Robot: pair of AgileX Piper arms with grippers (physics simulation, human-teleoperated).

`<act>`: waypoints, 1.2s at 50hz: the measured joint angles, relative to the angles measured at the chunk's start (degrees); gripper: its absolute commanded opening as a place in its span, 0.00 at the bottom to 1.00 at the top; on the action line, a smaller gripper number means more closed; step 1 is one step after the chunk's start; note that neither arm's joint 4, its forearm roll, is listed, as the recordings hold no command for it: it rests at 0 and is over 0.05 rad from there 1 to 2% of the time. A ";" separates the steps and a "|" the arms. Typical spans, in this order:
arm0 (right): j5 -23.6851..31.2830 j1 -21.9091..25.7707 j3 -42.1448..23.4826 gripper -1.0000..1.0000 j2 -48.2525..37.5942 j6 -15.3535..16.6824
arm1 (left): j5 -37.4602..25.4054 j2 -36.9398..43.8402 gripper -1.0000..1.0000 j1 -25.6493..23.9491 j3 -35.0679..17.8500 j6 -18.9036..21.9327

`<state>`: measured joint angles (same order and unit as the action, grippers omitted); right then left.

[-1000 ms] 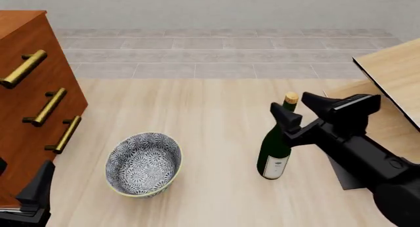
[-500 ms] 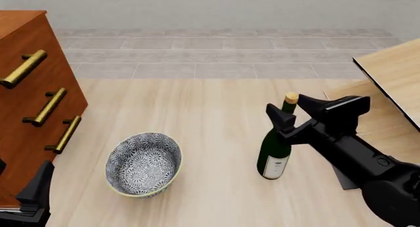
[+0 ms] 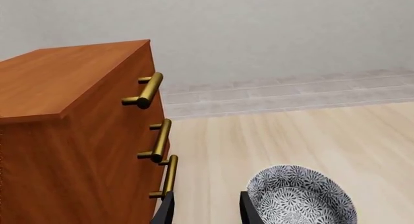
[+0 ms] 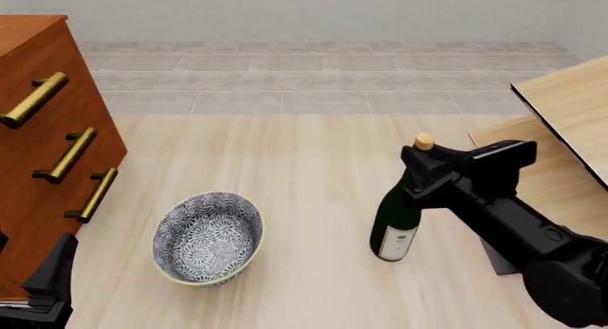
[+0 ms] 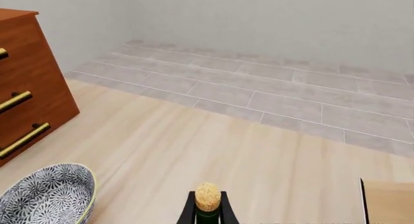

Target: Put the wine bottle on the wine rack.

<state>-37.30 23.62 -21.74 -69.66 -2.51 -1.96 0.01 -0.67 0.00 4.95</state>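
Front view: I am holding the right pincer (image 4: 439,174) clamped around the neck of the wine bottle (image 4: 397,213), just below its cork (image 4: 423,141); my right arm is reaching in low from the near right, forearm angling up toward the bottle. The bottle is standing on the table (image 4: 304,165), slightly tilted, to the right of the patterned bowl (image 4: 208,237) and just left of the wine rack (image 4: 568,105). My left pincer (image 3: 204,212) is idling open near the cabinet (image 4: 43,129).
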 measured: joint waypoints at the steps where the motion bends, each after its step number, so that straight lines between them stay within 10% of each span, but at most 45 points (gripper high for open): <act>1: 0.09 0.01 0.03 0.00 0.11 0.00 | 0.01 0.00 1.00 0.00 0.00 -0.01; 60: 17.15 -2.05 -6.41 0.00 15.63 2.38 | 0.76 0.01 1.00 -1.21 0.00 -0.62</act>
<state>-20.15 21.57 -28.15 -54.03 -0.13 -1.20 0.01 -1.88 0.00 4.33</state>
